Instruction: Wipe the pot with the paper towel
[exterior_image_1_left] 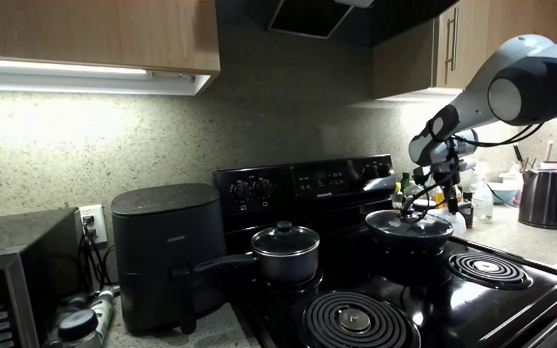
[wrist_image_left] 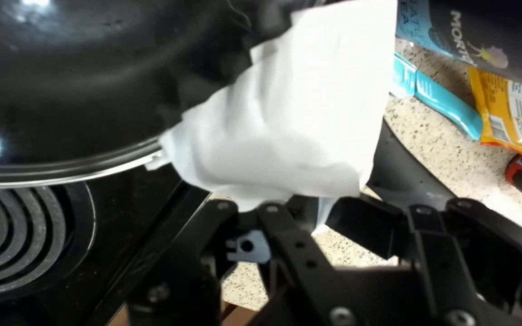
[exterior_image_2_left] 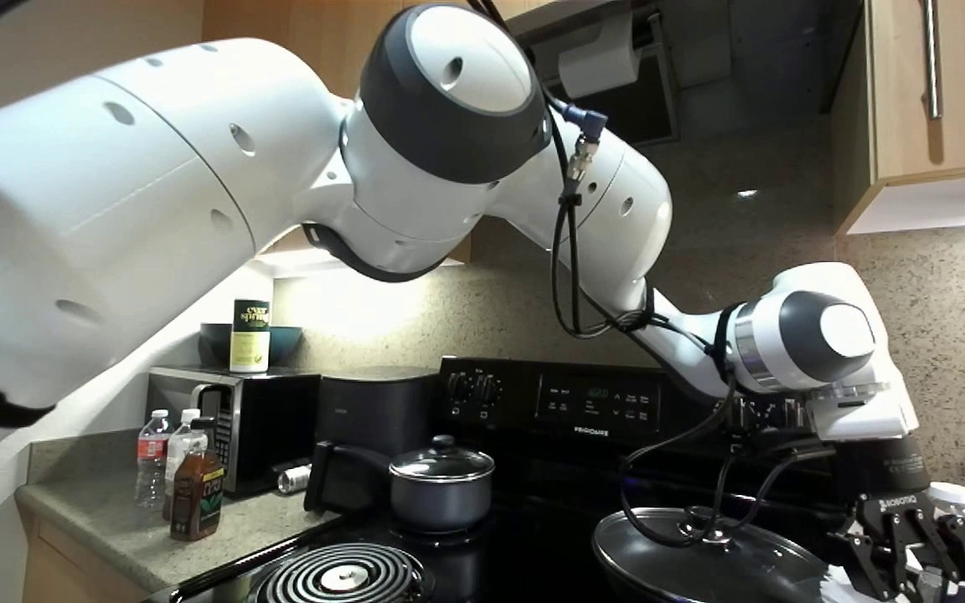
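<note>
The white paper towel [wrist_image_left: 306, 113] is bunched at my fingertips and fans out ahead of them in the wrist view. It partly shows at the bottom of an exterior view [exterior_image_2_left: 843, 586]. My gripper [wrist_image_left: 322, 215] is shut on the towel, with a strip of it between the fingers. The gripper hangs beside the right edge of a wide black pan [exterior_image_1_left: 406, 237] with a glass lid [exterior_image_2_left: 700, 548]. In the wrist view the towel overlaps the lid's rim [wrist_image_left: 120, 170]; I cannot tell whether they touch. A small grey pot [exterior_image_1_left: 285, 261] with a glass lid stands on the back left burner.
Bare coil burners [exterior_image_1_left: 356, 319] [exterior_image_1_left: 489, 267] are at the stove's front. A black air fryer [exterior_image_1_left: 167, 256] stands left of the small pot. A salt canister [wrist_image_left: 483, 45], turquoise tool [wrist_image_left: 447, 104] and yellow packet [wrist_image_left: 521, 113] lie close beside the gripper. A kettle [exterior_image_1_left: 544, 198] stands on the counter.
</note>
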Tool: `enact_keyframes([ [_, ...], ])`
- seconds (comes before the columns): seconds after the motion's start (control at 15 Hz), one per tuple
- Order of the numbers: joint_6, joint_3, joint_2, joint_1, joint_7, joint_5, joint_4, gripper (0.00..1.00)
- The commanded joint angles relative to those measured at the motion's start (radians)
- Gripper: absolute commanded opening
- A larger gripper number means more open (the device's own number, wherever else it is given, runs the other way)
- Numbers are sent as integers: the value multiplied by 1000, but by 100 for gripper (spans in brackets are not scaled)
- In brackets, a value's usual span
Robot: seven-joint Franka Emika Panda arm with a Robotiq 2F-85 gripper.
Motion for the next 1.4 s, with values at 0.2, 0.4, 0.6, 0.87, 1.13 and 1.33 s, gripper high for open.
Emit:
enact_keyframes([
  [0.2,-23,-47,92,-21,224,-58,139,2],
  [0.4,-13,-98,96,2,327,-63,150,2],
  [0.6,-13,-152,101,18,452,-71,166,2],
  [0.87,-22,-223,127,23,618,-73,209,2],
  [1.13,-47,-282,148,32,785,-73,240,2],
  [1.33,-72,-519,228,127,682,170,267,2],
])
